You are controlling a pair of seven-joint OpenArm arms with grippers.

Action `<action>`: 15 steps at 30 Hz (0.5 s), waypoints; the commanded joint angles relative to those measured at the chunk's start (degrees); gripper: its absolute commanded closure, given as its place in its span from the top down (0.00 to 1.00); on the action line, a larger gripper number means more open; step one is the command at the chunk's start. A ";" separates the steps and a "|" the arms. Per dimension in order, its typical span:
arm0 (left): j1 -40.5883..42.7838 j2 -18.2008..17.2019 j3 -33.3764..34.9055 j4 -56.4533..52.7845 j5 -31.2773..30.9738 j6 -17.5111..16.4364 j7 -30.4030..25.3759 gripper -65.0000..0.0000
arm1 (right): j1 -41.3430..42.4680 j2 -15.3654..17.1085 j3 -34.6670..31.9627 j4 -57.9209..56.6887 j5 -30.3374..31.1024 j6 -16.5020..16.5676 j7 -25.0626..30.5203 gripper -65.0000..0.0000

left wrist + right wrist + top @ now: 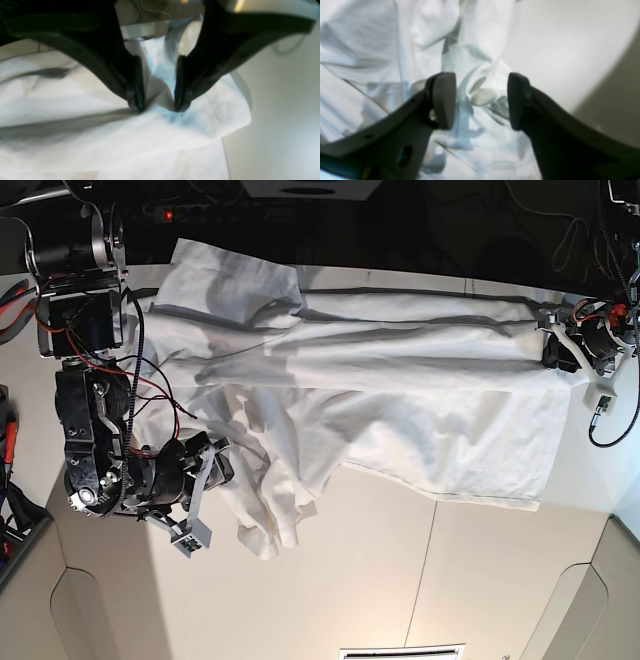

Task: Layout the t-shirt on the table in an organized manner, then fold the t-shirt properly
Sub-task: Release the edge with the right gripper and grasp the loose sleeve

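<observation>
Lying long across the bench [400, 580], crumpled t-shirt [400, 390]; left end effector [159, 106] open at t-shirt, right end effector [481, 100] apart.

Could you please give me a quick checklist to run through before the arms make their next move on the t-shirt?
1. Left gripper on cloth: ok, tips straddle a ridge of the t-shirt near its edge.
2. Right gripper gripping: not ok, jaws open with cloth only behind them.
3. T-shirt spread flat: not ok, bunched and wrinkled by the right arm.
4. T-shirt within the table: not ok, one end hangs over the far edge.
5. Neck label located: cannot tell.
</observation>
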 commanded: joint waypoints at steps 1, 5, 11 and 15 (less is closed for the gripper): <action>-0.31 -1.11 -0.52 0.76 -0.42 -0.37 -0.85 0.38 | 1.38 0.28 0.13 0.63 0.33 0.35 1.27 0.50; -0.31 -1.11 -0.52 0.76 -0.42 -0.22 -0.85 0.38 | 1.40 0.28 0.13 -2.01 0.00 0.35 3.78 0.50; -0.31 -1.11 -0.52 0.76 -0.44 -0.22 -0.85 0.38 | 1.40 0.13 0.13 -8.09 -3.52 0.35 9.18 0.50; -0.33 -1.11 -0.52 0.76 -0.44 -0.20 -1.09 0.38 | 1.62 0.15 0.13 -11.32 -4.76 0.33 10.78 0.50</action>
